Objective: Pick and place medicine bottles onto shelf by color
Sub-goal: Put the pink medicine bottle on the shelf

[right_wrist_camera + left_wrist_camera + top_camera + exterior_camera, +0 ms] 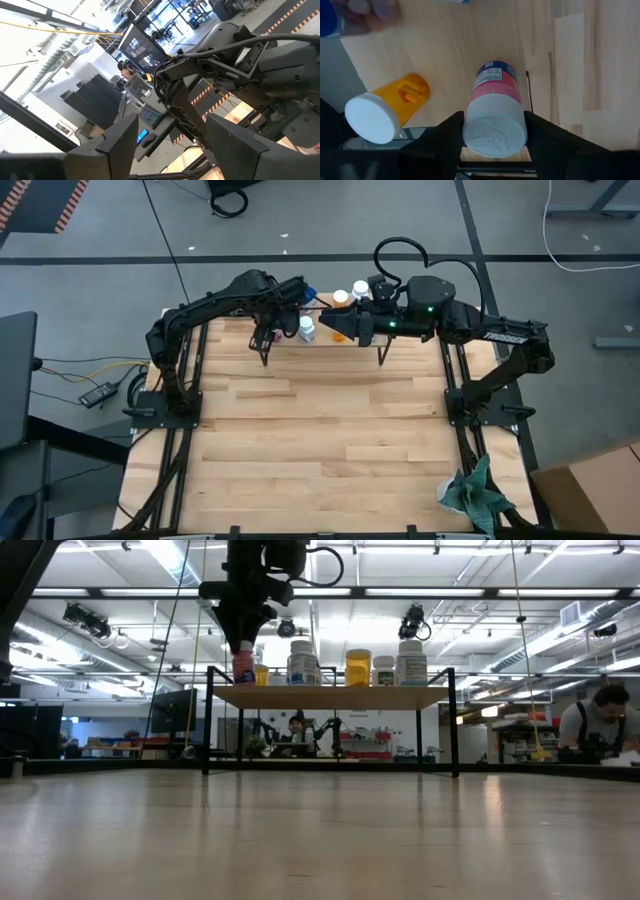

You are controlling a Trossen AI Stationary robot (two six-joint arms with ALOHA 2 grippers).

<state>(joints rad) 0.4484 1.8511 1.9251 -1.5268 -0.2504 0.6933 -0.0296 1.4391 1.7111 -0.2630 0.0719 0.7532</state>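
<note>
The left hand (494, 150) grips a pink bottle (496, 95) at its white cap, a finger on each side, holding it upright at the left end of the shelf (330, 696), base at or just above the board. It looks light and rigid, a smooth plastic cylinder likely to slip or tip, so the ribbed cap seems the better hold. An orange bottle (390, 107) stands just beside it. The right hand (172, 145) hovers over the shelf, fingers spread, empty.
</note>
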